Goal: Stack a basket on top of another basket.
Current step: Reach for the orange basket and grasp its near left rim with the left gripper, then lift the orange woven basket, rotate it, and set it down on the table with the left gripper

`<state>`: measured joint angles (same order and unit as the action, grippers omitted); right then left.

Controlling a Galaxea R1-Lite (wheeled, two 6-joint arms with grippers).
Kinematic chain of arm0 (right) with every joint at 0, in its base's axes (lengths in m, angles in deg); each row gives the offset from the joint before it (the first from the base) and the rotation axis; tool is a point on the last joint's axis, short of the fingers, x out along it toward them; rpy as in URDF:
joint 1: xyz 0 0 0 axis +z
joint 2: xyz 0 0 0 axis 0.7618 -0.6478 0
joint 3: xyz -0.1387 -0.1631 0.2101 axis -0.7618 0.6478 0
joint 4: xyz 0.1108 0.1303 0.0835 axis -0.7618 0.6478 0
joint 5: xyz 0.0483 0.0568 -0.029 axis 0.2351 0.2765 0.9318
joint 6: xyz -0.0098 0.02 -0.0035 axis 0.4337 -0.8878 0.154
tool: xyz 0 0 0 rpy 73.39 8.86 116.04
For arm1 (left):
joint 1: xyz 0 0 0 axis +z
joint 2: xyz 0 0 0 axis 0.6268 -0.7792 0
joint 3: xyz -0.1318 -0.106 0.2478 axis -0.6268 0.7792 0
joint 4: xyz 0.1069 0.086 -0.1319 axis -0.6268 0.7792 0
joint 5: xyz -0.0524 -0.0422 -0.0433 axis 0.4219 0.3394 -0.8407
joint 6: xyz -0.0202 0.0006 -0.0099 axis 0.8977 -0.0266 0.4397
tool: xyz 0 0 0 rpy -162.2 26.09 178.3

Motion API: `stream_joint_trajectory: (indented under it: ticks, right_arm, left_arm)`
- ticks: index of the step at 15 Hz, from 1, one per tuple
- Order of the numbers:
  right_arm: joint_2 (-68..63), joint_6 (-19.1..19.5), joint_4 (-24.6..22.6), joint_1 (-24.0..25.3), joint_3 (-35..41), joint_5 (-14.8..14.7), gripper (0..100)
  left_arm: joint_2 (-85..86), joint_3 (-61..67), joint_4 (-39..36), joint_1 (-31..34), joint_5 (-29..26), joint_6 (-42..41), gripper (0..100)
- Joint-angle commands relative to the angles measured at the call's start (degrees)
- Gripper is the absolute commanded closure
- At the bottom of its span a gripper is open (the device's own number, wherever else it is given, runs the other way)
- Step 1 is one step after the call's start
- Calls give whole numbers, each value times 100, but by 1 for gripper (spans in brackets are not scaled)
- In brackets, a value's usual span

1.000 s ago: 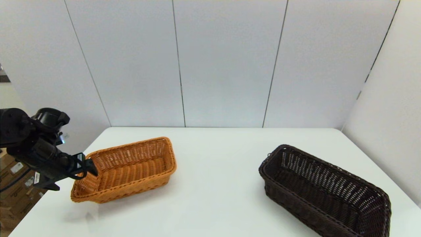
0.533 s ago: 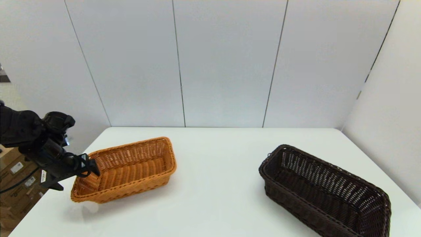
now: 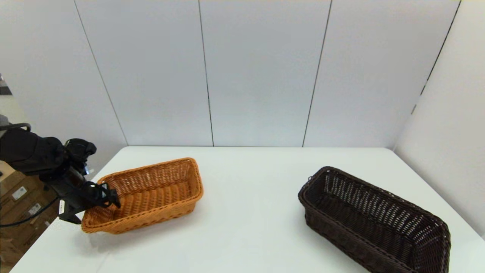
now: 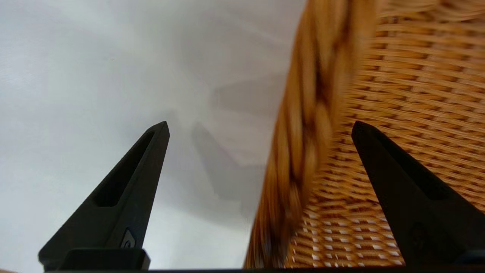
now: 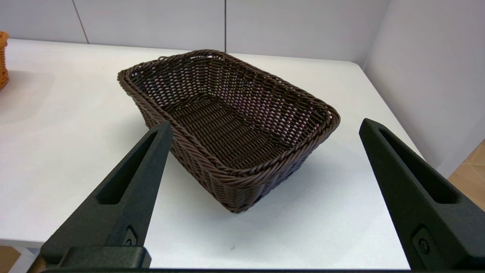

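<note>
White table [image 3: 246,212] with grey wall panels [image 3: 257,72] behind is what we've got in front of us. Our left hand [image 3: 111,198] is spread wide right at the near short end of the orange basket [image 3: 151,193], by the table's left edge, one finger [image 4: 401,189] inside the rim and the other finger [image 4: 125,197] outside over the table. The dark brown basket [image 3: 375,223] sits well apart toward the right edge, untouched. Our right hand [image 5: 265,189] hangs wide open near it, holding nothing.
</note>
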<state>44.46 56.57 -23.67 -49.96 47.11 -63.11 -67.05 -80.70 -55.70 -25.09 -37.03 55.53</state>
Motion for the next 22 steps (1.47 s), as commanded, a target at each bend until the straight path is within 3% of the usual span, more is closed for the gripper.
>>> stream_joint_trajectory:
  ticks: [1,3,4,10,17,22]
  right_arm:
    - [-9,3,0,-2,9,7,0]
    - [-9,3,0,7,9,-2,0]
    - [-9,3,0,-2,0,7,0]
    - [-9,3,0,-2,9,7,0]
    - [-9,3,0,-2,9,-2,0]
    - [-9,3,0,-2,9,7,0]
  left_arm:
    - [-216,-1,-64,7,-15,35,0]
    - [-216,-1,-73,7,-24,61,0]
    - [-225,-10,-73,7,-24,61,100]
    - [-119,8,-55,7,-42,70,100]
    - [408,104,85,-151,-508,105,100]
    - [742,104,331,-757,-1395,70,100]
